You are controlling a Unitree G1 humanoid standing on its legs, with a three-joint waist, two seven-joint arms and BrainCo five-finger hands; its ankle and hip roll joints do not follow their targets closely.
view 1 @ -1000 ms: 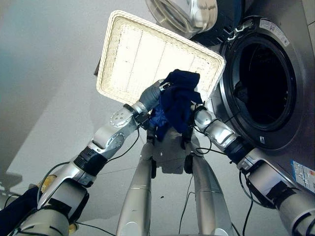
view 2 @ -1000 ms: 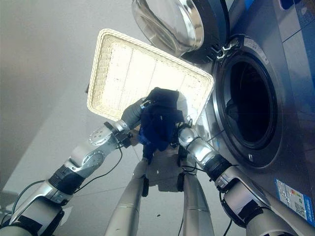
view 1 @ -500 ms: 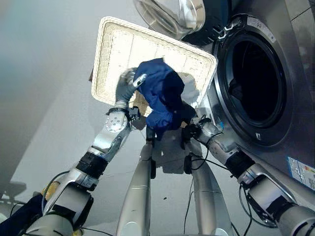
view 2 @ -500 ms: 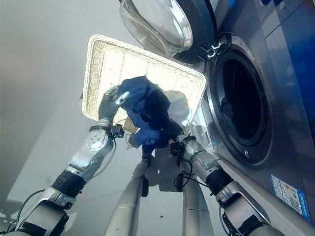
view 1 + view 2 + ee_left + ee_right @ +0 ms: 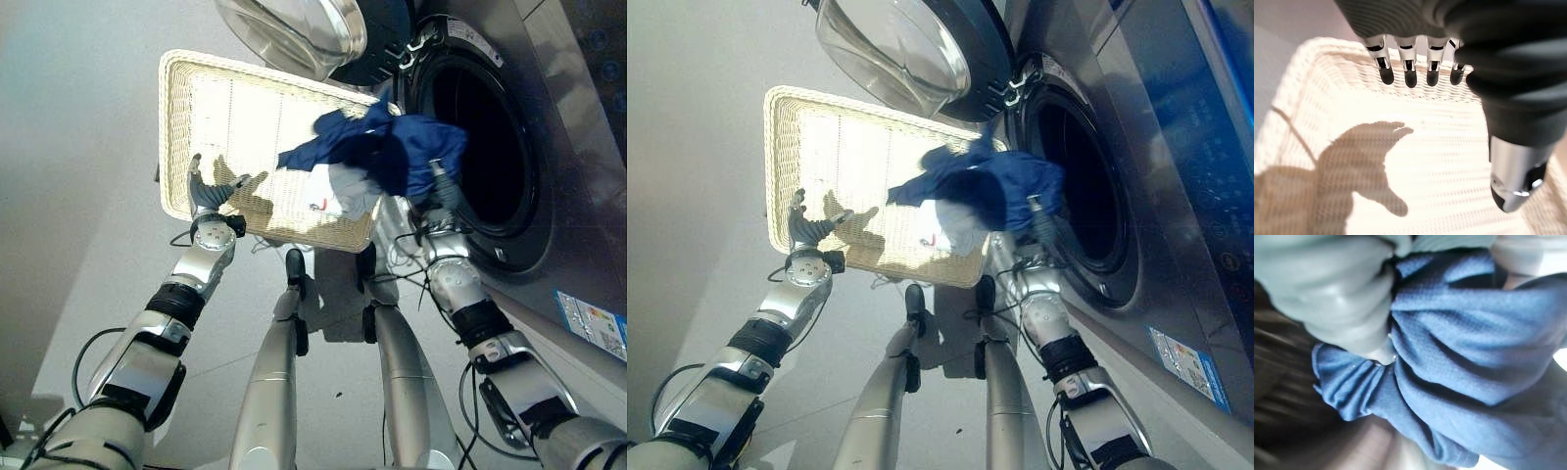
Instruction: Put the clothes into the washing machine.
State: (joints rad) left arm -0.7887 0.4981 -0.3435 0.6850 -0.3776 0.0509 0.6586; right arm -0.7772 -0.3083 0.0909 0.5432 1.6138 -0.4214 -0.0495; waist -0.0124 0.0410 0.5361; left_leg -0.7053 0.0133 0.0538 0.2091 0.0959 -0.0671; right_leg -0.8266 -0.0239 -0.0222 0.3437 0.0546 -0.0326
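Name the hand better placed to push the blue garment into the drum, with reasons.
Right. The right hand already grips the blue garment at the drum opening; the left hand hangs open over the basket.

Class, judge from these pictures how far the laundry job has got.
Done: the blue garment is lifted clear of the basket. In hand: the right robot hand grips it at the washer's open door. The left robot hand hangs open over the basket. Left: pushing it into the drum.
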